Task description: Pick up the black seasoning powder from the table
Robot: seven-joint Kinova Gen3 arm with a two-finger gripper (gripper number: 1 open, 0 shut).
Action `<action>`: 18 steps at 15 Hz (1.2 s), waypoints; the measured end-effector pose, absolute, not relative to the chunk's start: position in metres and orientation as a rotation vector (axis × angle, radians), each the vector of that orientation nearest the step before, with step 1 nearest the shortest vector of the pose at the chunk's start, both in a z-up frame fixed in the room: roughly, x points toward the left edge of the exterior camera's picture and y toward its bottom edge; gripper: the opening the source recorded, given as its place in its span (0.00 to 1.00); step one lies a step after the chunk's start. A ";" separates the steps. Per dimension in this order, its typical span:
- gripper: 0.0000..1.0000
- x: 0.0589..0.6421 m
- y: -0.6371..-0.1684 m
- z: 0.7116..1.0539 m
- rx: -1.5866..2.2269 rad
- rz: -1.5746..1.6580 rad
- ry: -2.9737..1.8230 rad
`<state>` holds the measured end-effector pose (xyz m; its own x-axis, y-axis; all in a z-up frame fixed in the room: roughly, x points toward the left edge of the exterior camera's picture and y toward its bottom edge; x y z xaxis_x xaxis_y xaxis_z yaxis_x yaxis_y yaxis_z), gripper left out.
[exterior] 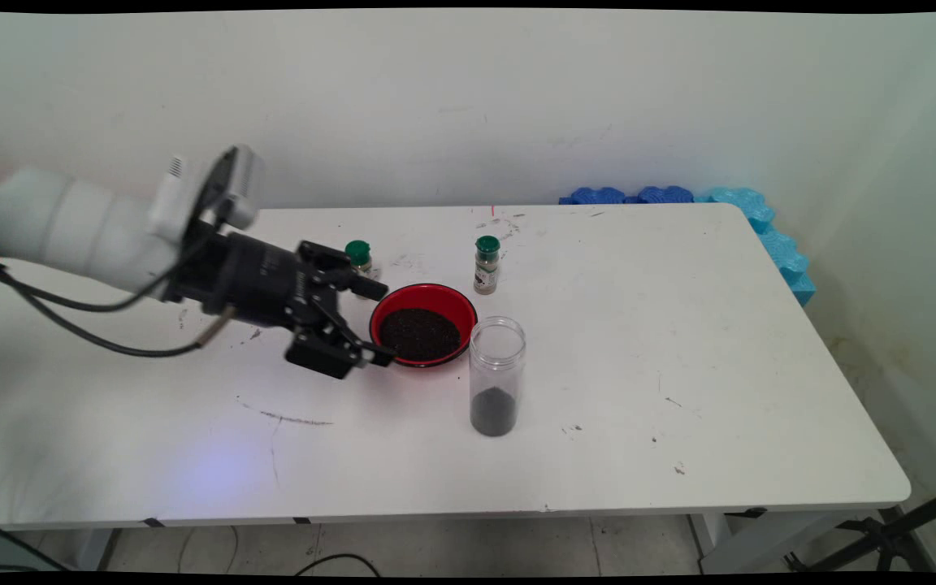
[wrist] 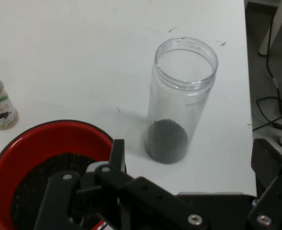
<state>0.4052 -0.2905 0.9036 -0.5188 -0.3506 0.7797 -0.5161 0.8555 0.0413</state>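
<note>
The black two-finger gripper (exterior: 383, 321) hangs well above the table, just left of the round red bowl (exterior: 423, 324) full of dark grains. Its fingers (wrist: 117, 153) are spread wide and hold nothing. In the main view one fingertip lines up with the bowl's rim, but is well above it. Just right of the bowl stands a tall clear plastic jar (exterior: 496, 376) with no lid. It has a little heap of dark grains at the bottom and is mostly empty. Behind the bowl stand two small spice bottles with green caps (exterior: 486, 264). Everything rests on the white worktop (exterior: 679, 366).
</note>
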 end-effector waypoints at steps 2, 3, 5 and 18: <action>1.00 0.397 -0.295 0.894 0.624 0.241 -2.166; 1.00 0.392 -0.298 0.889 0.621 0.236 -2.164; 1.00 0.382 -0.305 0.877 0.610 0.228 -2.157; 1.00 0.342 -0.332 0.837 0.548 0.210 -2.138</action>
